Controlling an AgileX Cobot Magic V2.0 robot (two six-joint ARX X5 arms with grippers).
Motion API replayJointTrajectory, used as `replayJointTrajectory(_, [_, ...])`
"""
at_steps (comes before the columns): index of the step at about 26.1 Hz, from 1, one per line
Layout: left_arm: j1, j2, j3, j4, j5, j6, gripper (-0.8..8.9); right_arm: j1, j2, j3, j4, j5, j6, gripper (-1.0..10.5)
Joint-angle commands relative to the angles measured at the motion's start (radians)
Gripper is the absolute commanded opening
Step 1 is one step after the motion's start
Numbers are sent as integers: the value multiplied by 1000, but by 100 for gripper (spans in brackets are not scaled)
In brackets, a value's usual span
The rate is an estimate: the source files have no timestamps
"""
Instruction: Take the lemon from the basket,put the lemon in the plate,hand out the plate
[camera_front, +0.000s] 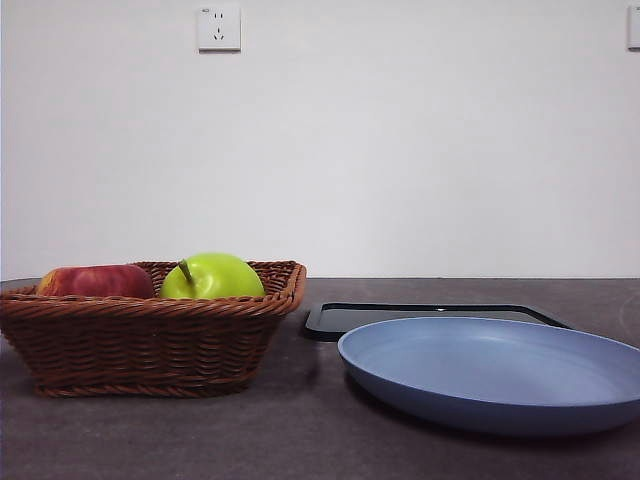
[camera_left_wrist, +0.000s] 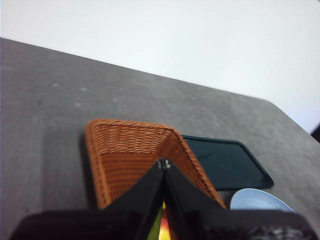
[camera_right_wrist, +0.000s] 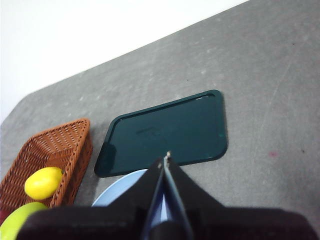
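Note:
The lemon (camera_right_wrist: 43, 182) lies in the brown wicker basket (camera_right_wrist: 62, 140), next to a green apple (camera_right_wrist: 17, 222). In the front view the basket (camera_front: 150, 340) stands at the left and the lemon is hidden. The light-blue plate (camera_front: 490, 370) sits at the right, empty. It also shows in the left wrist view (camera_left_wrist: 257, 200) and the right wrist view (camera_right_wrist: 117, 192). My left gripper (camera_left_wrist: 163, 164) is shut and empty, high above the basket (camera_left_wrist: 130, 150). My right gripper (camera_right_wrist: 166, 157) is shut and empty, high above the plate's edge. Neither gripper shows in the front view.
A red apple (camera_front: 95, 281) and the green apple (camera_front: 212, 276) rise above the basket's rim. A flat black tray (camera_front: 430, 317) lies behind the plate, also in the wrist views (camera_left_wrist: 225, 162) (camera_right_wrist: 165, 132). The dark grey table (camera_front: 300, 430) ends at a white wall.

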Motion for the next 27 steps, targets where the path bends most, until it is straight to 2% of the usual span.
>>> replayJointTrajectory(1, [-5, 100, 91, -26, 47, 79, 7, 2, 69, 84, -36, -5, -70, 6])
replayJointTrajectory(5, [-23, 242, 208, -101, 109, 127, 7, 2, 185, 186, -122, -7, -145, 6])
replayJointTrajectory(12, [-93, 439, 380, -316, 113, 228, 6, 2, 416, 293, -300, -8, -286, 6])
replayJointTrajectory(16, [-139, 490, 408, -338, 121, 238, 8, 2, 554, 295, -362, -49, -296, 15])
replayJointTrajectory(19, [-178, 504, 408, -335, 132, 238, 17, 3, 702, 295, -375, -126, -296, 135])
replayJointTrajectory(20, [-186, 504, 408, -334, 130, 238, 55, 6, 752, 295, -373, -139, -296, 189])
replayJointTrajectory(23, [-193, 505, 408, -336, 95, 233, 303, 29, 880, 295, -343, -131, -295, 328])
replayJointTrajectory(25, [-197, 505, 408, -343, 50, 226, 373, 39, 942, 295, -294, -132, -295, 338])
replayJointTrajectory(27, [-201, 505, 408, -354, 42, 226, 390, 53, 998, 295, -243, -137, -291, 338])
